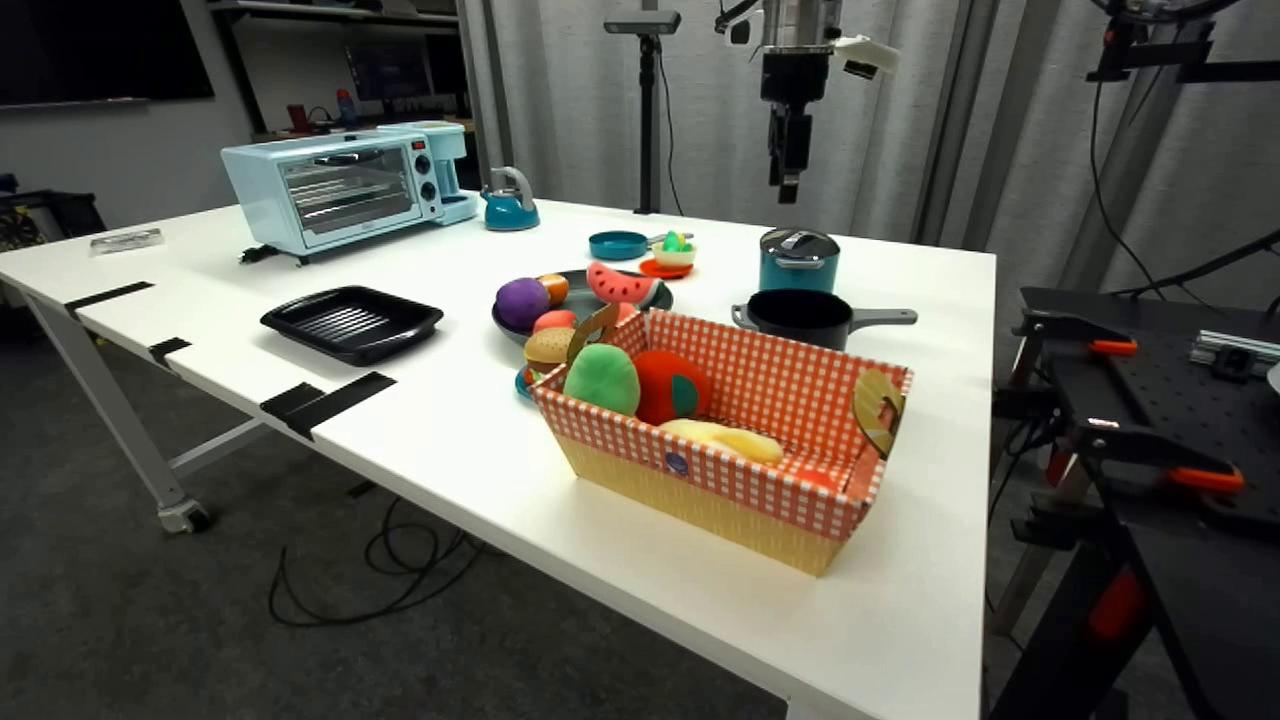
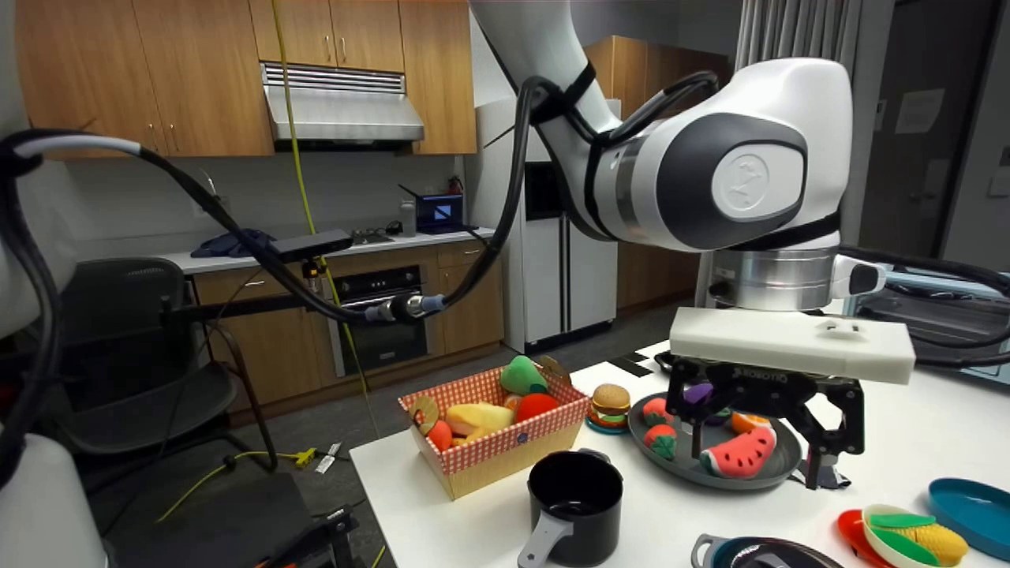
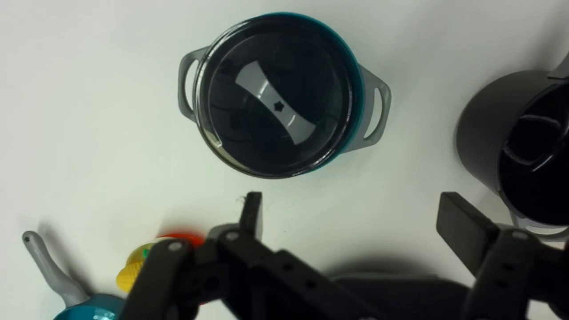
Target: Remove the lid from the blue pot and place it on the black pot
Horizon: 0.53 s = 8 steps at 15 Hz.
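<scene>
Black fingers first: the hand hangs well above the surface, spread wide, nothing held.

Next out, the lid: below and ahead of the hand, a little left of the midline between the fingers in the wrist view. Rests on the blue pot, whose rim shows along one side only; may be seated off-centre. Judgement: start of the task, lid not yet lifted.

Key point: pale grip bar on the lid slants from ahead-left to back-right, waisted in the middle. Fingers would close straight left to right, so as posed they'd meet the bar askew. Likely needs: forward, a touch left, an anticlockwise turn as the wrist view has it until the closing line crosses the waist, then down.

Farther, right of the hand: black pot, uncovered, upright in both exterior views, apart from the blue pot. Lid would travel rightward. Risk: a skewed pinch could twist the lid loose. Fit on the black pot: cannot tell.
</scene>
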Available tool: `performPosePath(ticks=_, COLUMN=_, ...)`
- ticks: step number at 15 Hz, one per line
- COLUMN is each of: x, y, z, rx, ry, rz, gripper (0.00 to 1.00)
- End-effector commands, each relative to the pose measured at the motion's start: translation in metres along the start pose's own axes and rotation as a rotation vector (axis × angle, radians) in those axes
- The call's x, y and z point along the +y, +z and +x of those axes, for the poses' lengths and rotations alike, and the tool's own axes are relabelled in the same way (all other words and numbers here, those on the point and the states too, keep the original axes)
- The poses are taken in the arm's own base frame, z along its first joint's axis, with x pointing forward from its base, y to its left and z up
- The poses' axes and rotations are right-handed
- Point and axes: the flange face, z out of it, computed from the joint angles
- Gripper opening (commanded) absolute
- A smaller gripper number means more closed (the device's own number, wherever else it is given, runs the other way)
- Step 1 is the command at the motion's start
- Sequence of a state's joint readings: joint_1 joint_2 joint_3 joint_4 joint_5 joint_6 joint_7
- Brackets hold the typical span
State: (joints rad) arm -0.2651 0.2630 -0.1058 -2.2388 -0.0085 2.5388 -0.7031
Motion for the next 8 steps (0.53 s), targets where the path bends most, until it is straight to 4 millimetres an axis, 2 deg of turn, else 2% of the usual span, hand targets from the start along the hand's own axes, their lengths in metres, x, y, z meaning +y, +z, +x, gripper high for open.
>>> performPosePath(ticks=1, x=0.012, y=0.003, z=0.002, rx=-0.015, ry=-0.054, rz=0.025, gripper=1.0)
performPosePath(ticks=8, x=0.013, y=0.019, z=0.0, rx=-0.024, ry=-0.173, rz=0.034, gripper=1.0)
